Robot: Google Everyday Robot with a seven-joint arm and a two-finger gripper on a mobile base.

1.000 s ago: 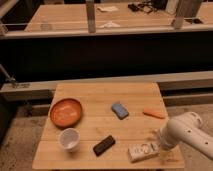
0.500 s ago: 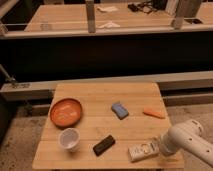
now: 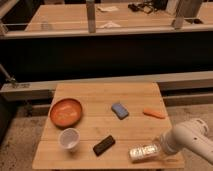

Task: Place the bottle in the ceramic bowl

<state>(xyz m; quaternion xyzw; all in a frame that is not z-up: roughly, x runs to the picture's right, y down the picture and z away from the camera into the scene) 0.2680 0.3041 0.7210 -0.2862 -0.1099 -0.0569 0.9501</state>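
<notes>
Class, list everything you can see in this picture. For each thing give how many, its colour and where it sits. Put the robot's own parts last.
table: 1, light wood, middle of the picture
bowl: 1, orange-red, on the table towards the picture's left
cup: 1, white, just in front of the bowl
block: 1, black, near the table's front edge, beside the cup
pad: 1, blue, table's middle
stick: 1, orange, towards the table's right edge
bottle: 1, white, lying on its side at the front right corner
arm: 1, white, picture's lower right
gripper: 1, pale, at the bottle's right end
</notes>
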